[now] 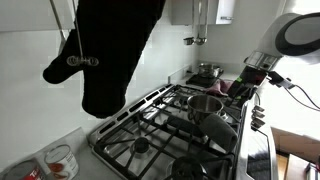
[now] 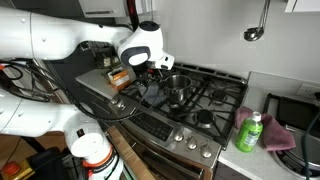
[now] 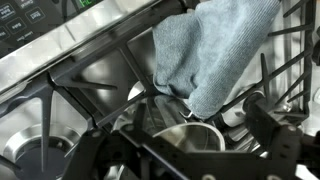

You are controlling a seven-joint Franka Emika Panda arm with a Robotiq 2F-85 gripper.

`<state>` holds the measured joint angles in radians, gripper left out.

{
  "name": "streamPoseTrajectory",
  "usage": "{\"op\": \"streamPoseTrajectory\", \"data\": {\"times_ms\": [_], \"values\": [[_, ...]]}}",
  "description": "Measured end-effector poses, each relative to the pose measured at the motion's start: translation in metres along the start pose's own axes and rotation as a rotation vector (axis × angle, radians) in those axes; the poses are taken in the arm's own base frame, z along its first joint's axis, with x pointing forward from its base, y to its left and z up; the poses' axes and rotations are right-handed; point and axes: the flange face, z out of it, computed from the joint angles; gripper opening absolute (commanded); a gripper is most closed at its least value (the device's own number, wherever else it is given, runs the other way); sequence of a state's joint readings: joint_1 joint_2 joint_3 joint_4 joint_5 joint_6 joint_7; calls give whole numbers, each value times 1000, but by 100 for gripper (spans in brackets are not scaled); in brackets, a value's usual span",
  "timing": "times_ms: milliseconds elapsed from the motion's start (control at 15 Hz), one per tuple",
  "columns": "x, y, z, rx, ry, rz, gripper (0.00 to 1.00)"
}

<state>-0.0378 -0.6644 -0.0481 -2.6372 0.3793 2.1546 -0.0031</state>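
Note:
In the wrist view a grey-blue cloth (image 3: 205,50) lies bunched on the black stove grates (image 3: 90,95). Just below it stands a small shiny metal pot (image 3: 185,130). My gripper (image 3: 185,148) hangs over the pot's rim, open, its dark fingers (image 3: 275,130) spread wide on either side with nothing gripped between them. The cloth is close to the fingertips but apart from them. In both exterior views the gripper (image 2: 160,66) (image 1: 250,78) hovers above the stove near the pot (image 2: 178,88) (image 1: 205,104).
A black oven mitt (image 1: 110,50) hangs close to the camera. A second pot (image 1: 208,71) sits on the counter beyond the stove. A green bottle (image 2: 250,131) stands on the counter beside the stove, and knobs (image 2: 180,133) line its front edge.

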Motion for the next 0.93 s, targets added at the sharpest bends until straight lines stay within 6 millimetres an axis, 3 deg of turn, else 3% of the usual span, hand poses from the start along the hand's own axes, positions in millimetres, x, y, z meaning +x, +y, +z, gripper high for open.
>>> {"op": "streamPoseTrajectory", "data": {"times_ms": [600, 733, 933], "values": [[8, 6, -1, -7, 19, 39, 100], [28, 30, -17, -25, 65, 129, 100], [67, 91, -59, -46, 145, 289, 100]]}}
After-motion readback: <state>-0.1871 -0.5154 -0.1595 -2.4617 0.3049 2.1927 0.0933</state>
